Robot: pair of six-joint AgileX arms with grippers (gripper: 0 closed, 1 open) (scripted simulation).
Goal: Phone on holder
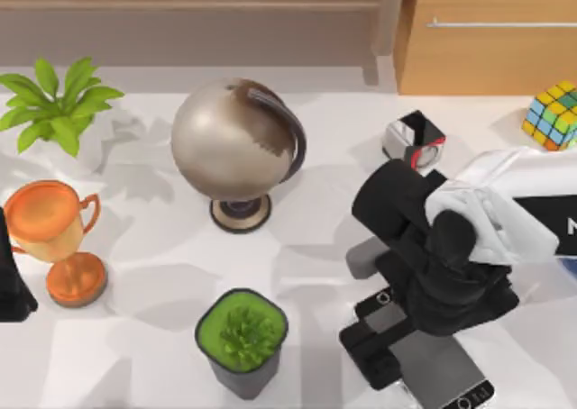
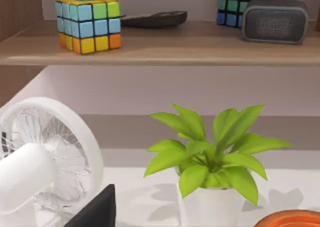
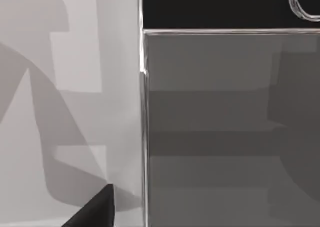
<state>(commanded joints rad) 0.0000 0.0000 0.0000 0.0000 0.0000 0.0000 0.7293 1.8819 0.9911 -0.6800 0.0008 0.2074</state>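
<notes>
The phone (image 1: 446,373) lies flat near the table's front right, grey screen up, its black bezel (image 1: 469,397) toward the front edge. My right gripper (image 1: 383,328) hangs low over it from the right arm and is open. In the right wrist view the phone (image 3: 225,127) is very close, and one black fingertip (image 3: 95,209) stands beside its silver long edge with a strip of table between them. A grey block (image 1: 362,258) pokes out from under the right arm; I cannot tell whether it is the holder. My left gripper (image 1: 11,287) is parked at the left edge.
A globe (image 1: 236,143) stands mid-table, with an orange trophy (image 1: 54,238) and a leafy plant (image 1: 59,103) at the left. A succulent in a dark pot (image 1: 242,337) sits left of the phone. At the back right are a small cube clock (image 1: 415,140) and a colour cube (image 1: 552,113).
</notes>
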